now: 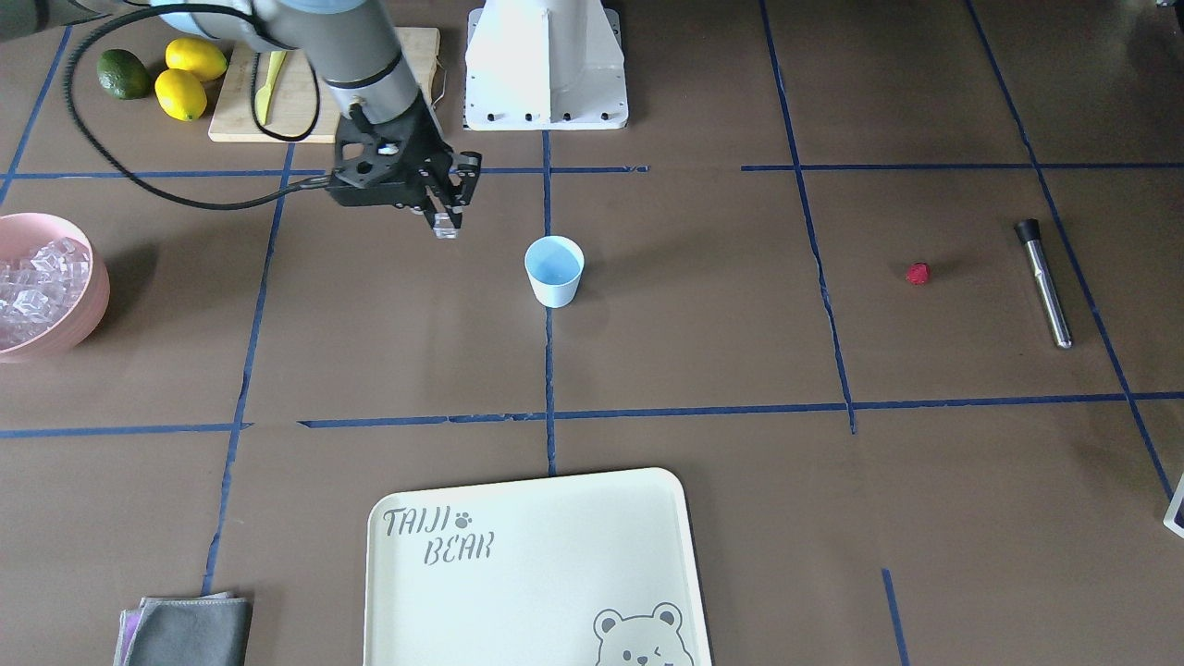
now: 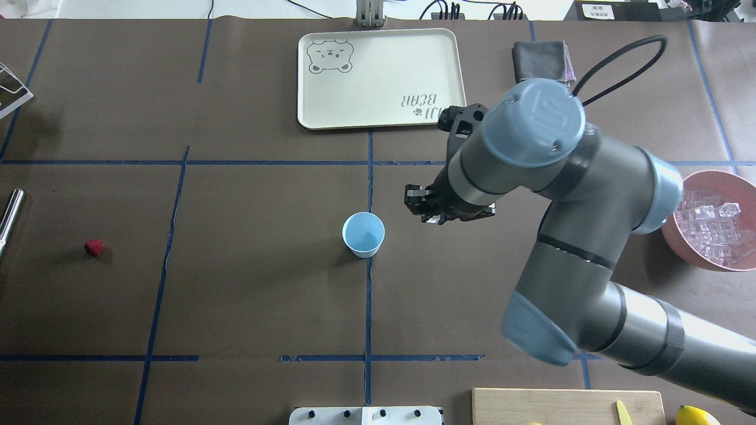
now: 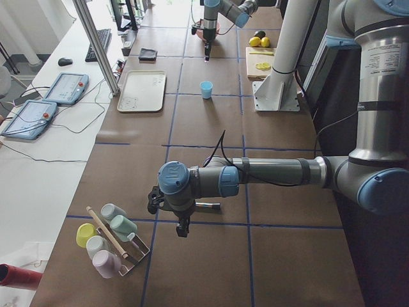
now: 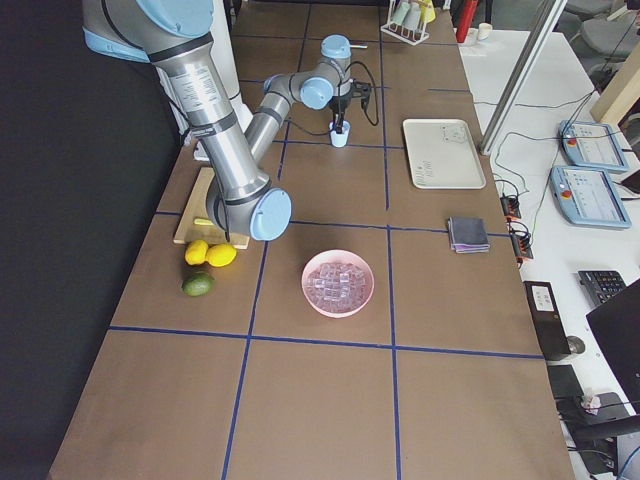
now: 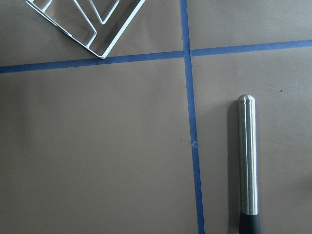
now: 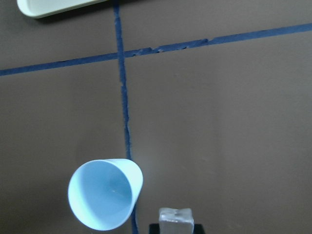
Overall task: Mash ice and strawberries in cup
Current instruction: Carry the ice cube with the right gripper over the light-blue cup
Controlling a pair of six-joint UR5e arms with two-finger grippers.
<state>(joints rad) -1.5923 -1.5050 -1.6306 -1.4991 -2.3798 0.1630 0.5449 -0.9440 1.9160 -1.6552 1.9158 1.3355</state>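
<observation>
- On the brown bench (image 1: 721,305), crossed by blue tape lines, all the things rest, and the right arm reaches out over its middle.
- Beyond the right hand (image 1: 447,225), on the side away from the robot's base, lies a pale tray (image 2: 384,88) with a bear print, well apart from the fingers.
- Well off to the right hand's own right stands a pink bowl (image 1: 92,305) heaped with ice (image 1: 37,287).
- The right hand points downward, raised off the bench. Its fingers are drawn in to a narrow gap and pinch one clear ice cube (image 6: 176,220) at their tips.
- The left hand (image 3: 183,229) hangs well above the bench's far left end. It shows only in the side view, so I cannot tell how far open it is, but it holds nothing.
- Below the left hand a steel rod (image 5: 247,161) with a black end lies flat on the bench.
- The cup (image 1: 554,270) stands upright on a tape line, just to the left of the right hand and lower. It is beside the ice cube, not under it.
- The strawberry (image 1: 918,273) lies on the bench well past the cup from the right hand, near the steel rod but apart from it.
</observation>
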